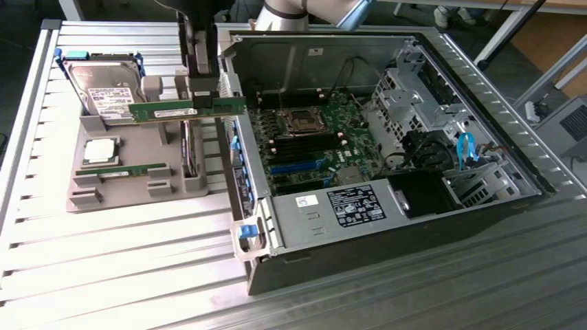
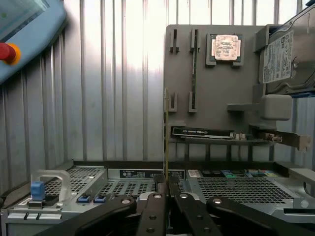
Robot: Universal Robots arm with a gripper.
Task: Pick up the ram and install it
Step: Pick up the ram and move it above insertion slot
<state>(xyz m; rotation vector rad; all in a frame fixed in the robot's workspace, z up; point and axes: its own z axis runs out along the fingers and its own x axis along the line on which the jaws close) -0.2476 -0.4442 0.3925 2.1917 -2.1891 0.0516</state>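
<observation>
Over the ribbed silver metal counter, the black hand clenches the long, thin green circuit-board ram, long axis nine-to-three, green motherboard at four o'clock.

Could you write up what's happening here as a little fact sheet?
Held: memory stick, pinched in the gripper, fingers shut on it
Where: in the air, near the grey tray and the open computer case
On tray: second memory stick, processor chip, hard drive
Installed: not yet
</observation>
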